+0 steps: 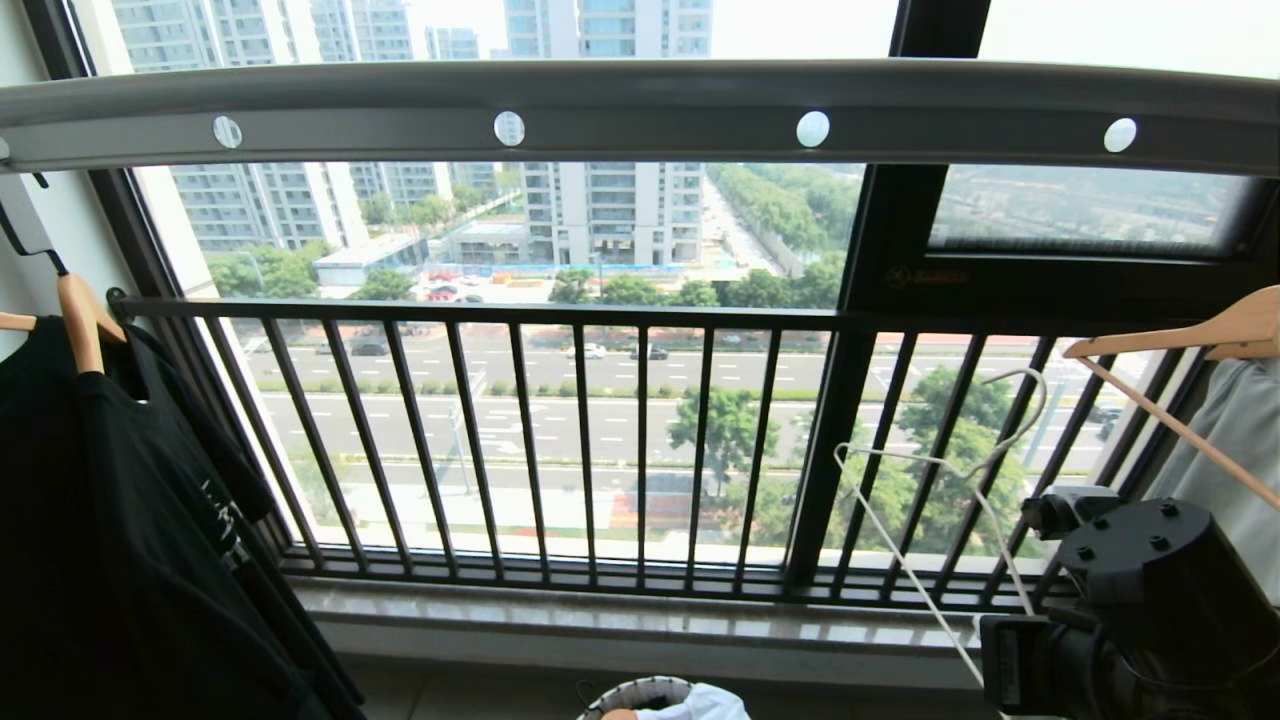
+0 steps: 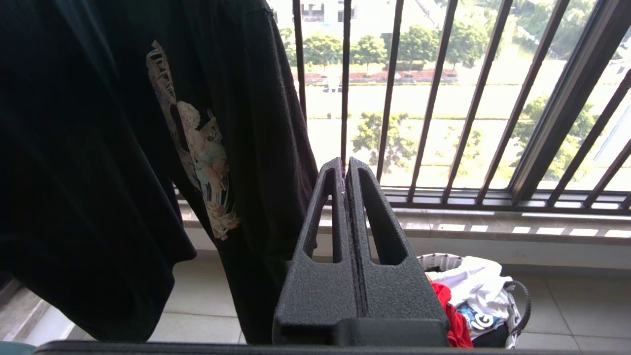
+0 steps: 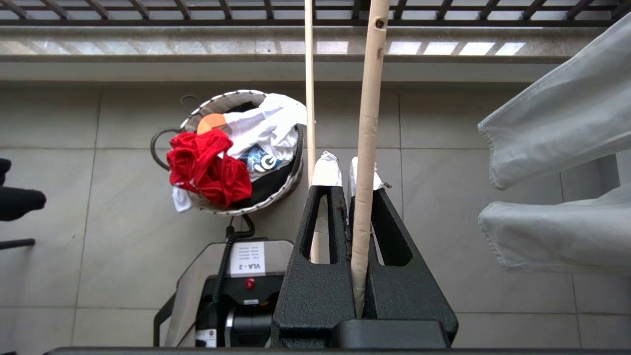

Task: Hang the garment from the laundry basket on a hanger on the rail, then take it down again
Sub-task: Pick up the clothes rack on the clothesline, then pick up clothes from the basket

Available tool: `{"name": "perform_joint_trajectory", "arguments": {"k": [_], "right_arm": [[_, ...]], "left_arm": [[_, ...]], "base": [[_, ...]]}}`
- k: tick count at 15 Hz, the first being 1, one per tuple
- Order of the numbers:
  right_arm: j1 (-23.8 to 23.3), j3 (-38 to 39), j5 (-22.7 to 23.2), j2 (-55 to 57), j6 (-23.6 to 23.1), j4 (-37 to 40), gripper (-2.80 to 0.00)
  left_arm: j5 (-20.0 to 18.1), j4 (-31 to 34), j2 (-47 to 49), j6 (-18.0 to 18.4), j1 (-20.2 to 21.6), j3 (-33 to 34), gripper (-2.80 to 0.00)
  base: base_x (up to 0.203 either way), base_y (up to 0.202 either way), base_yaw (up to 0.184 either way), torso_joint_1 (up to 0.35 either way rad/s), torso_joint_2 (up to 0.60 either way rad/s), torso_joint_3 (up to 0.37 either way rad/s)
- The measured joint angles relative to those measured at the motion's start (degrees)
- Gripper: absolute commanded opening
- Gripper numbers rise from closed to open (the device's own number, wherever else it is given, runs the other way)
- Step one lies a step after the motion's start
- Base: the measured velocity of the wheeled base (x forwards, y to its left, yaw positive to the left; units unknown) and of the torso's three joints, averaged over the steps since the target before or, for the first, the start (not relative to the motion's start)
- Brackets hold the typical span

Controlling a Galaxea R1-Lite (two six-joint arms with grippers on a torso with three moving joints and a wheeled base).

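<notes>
Down at the lower right of the head view, the right gripper (image 3: pixel 345 170) is raised toward the window, its fingers (image 3: pixel 326 170) clenched on a bar of the hanger (image 1: pixel 935 465). In the right wrist view the cream shaft runs between the fingers and out past their white-taped tips, a grip that judging by this keeps the thin frame from swinging while it is carried. The hanger's curved hook is free in front of the dark window railing (image 1: pixel 560 320), well below the rail (image 1: pixel 640 110), so it is not hung and carries no cloth. The garment (image 3: pixel 209 167) lies bunched in the laundry basket (image 3: pixel 224 101) on the floor tiles, draped over the near rim beside white printed clothes (image 3: pixel 268 128), so dressing the hanger appears not to have begun. The left gripper (image 2: pixel 345 165) is low beside the black shirt (image 2: pixel 98 148), its fingers pressed together on nothing, probably parked until it is needed for the garment. Wooden hangers (image 1: pixel 1180 345) with grey cloth crowd the right side, which could snag the wire hanger as it moves.
</notes>
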Motion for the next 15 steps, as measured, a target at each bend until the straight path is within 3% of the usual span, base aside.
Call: {"name": "perform_joint_trajectory", "arguments": {"k": [6, 15], "right_arm": [[-0.2, 0.4, 0.0, 0.7, -0.4, 0.0, -2.8], [-0.2, 0.6, 0.0, 0.7, -0.5, 0.0, -2.8]], "left_arm": [[0.0, 0.0, 0.0, 0.0, 0.0, 0.0, -2.8], [0.0, 0.0, 0.0, 0.0, 0.0, 0.0, -2.8]], "base": [[0.0, 0.0, 0.0, 0.0, 0.0, 0.0], [0.0, 0.0, 0.0, -0.067, 0.15, 0.077]]}}
